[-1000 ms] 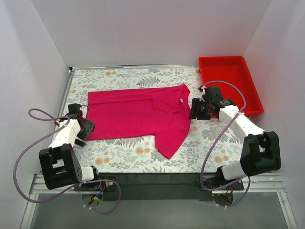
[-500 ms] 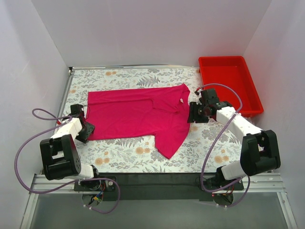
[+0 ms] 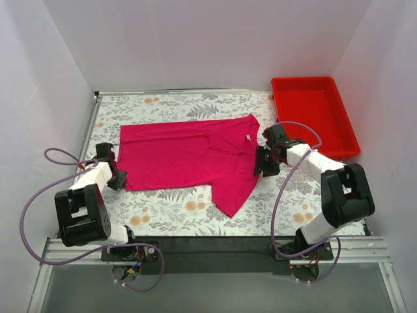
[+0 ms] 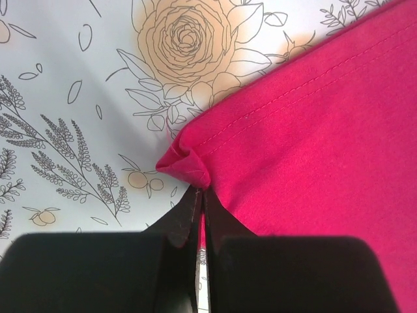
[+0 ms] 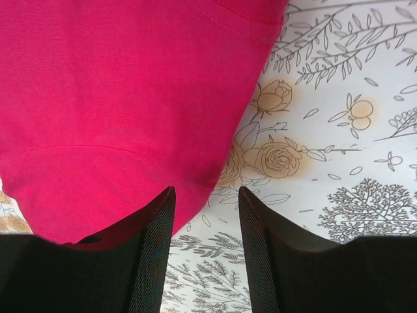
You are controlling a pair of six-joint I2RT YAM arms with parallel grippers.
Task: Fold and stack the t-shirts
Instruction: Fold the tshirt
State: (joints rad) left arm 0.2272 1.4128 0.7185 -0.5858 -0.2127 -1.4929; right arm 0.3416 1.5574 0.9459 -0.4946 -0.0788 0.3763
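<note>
The t-shirt [image 3: 189,156] lay flat on the table [image 3: 169,212], long axis left to right — collar rightward — its hem corner pinched in the left gripper [image 4: 201,195], the right gripper [image 5: 206,199] parted at the opposite edge.

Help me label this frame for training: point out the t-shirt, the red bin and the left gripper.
t-shirt [image 3: 189,156], top external view, middle of the body.
red bin [image 3: 313,111], top external view, its bare floor.
left gripper [image 4: 201,195], left wrist view, where the closed fingertips pinch the hem corner.
</note>
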